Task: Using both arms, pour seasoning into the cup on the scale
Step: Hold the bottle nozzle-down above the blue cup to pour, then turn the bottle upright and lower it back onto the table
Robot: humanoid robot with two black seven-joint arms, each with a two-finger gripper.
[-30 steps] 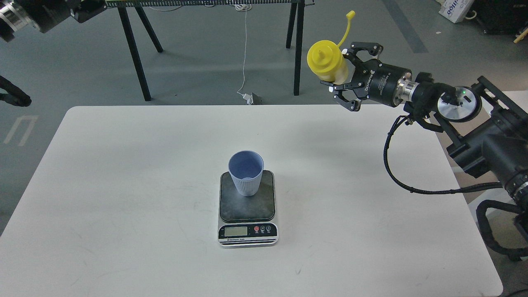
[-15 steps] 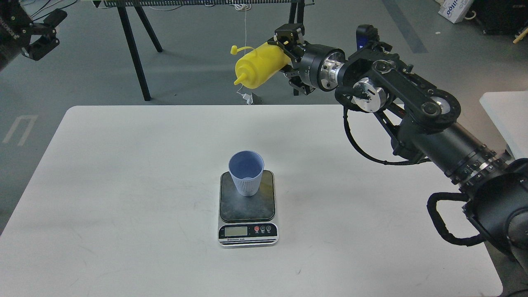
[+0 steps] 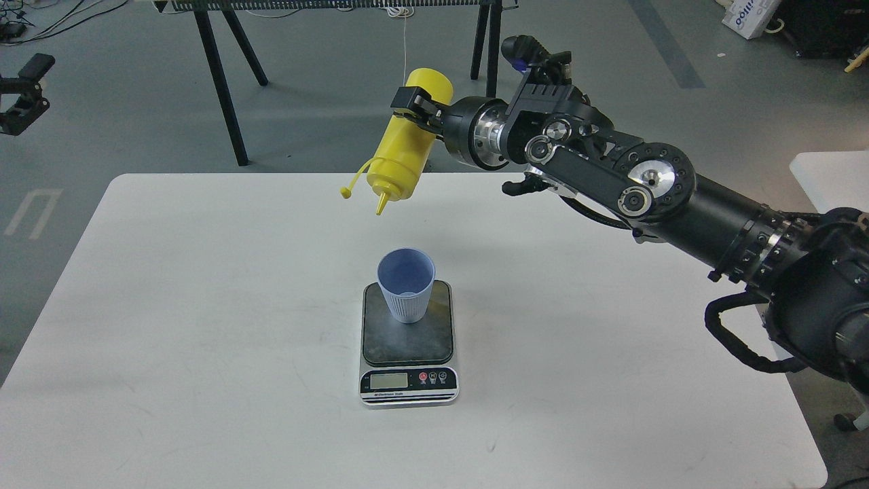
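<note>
My right gripper [image 3: 415, 112] is shut on the yellow seasoning bottle [image 3: 406, 146] around its base end. The bottle is tipped steeply with its nozzle pointing down, and its cap hangs on its strap to the left. The nozzle tip hangs well above the light blue cup [image 3: 405, 288] and a little to its left. The cup stands upright on the dark platform of the scale [image 3: 407, 343], mid-table. I see nothing inside the cup and no stream from the nozzle. My left gripper [image 3: 26, 88] is at the far left edge, off the table, open and empty.
The white table [image 3: 204, 305] holds only the scale and cup. Black trestle legs [image 3: 220, 81] and a white cable on the floor stand behind it. Another white tabletop [image 3: 831, 176] shows at the right edge. My right arm spans the table's right back part.
My right arm swung the bottle left over the table and turned it from nozzle-up to nozzle-down. The left gripper sank lower at the left edge. Cup and scale have not moved.
</note>
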